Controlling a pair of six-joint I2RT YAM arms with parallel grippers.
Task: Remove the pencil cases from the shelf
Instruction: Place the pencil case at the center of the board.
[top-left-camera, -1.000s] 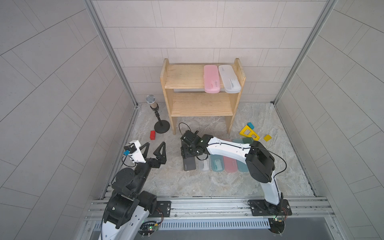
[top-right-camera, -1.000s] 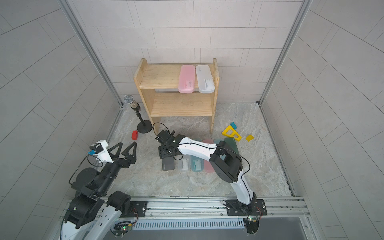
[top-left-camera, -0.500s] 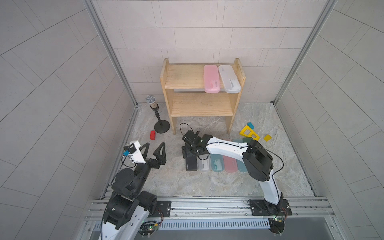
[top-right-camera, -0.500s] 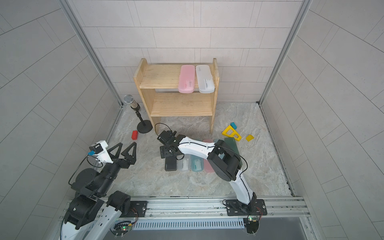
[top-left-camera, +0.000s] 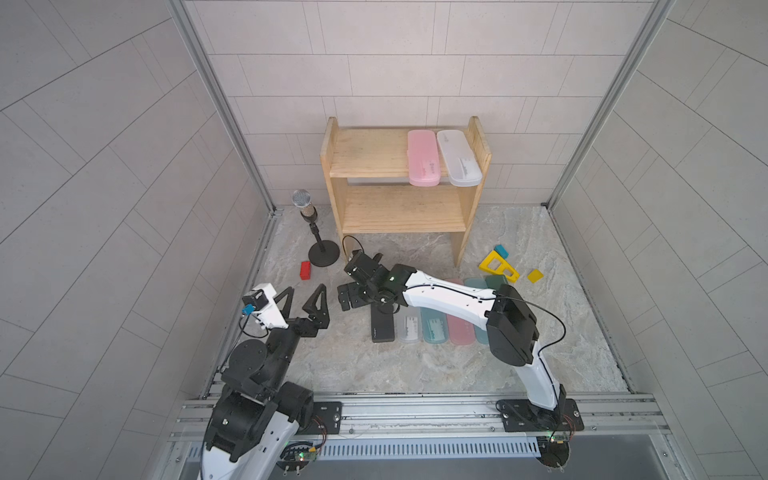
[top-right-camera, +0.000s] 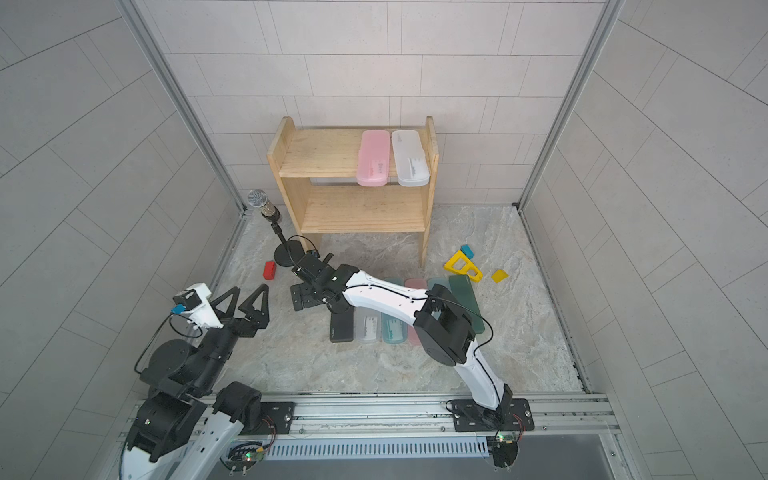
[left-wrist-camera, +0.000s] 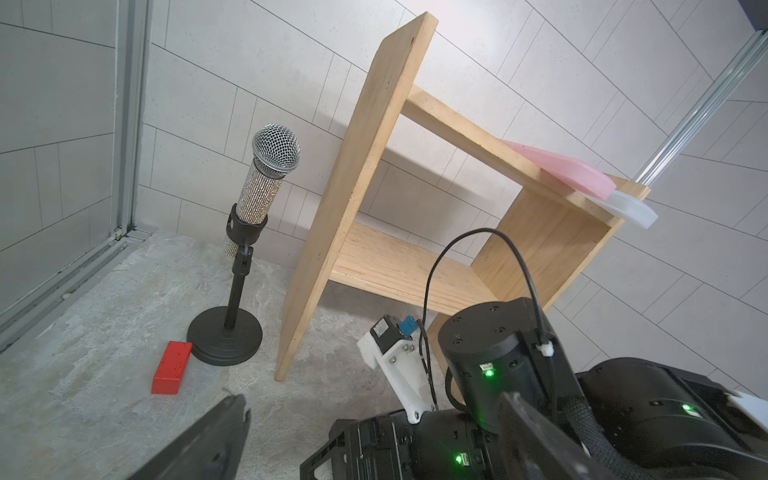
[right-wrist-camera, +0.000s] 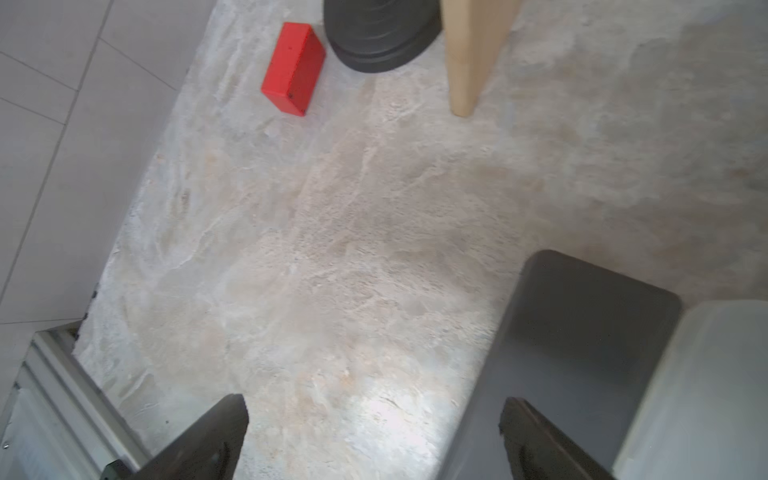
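Right claw (right-wrist-camera: 374, 409), jaws newly apart, has released the flat black plastic pencil case (right-wrist-camera: 582, 332) onto the table (top-left-camera: 353, 361) before the two-tier pine shelf (top-left-camera: 399, 208), which is still carrying two cases (top-left-camera: 423, 158).

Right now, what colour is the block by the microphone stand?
Red block, clearest in the right wrist view.

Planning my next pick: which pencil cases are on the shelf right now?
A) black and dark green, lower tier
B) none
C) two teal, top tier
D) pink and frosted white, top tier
D: in both top views the pink pencil case and the frosted white pencil case lie side by side on the top tier of the shelf.
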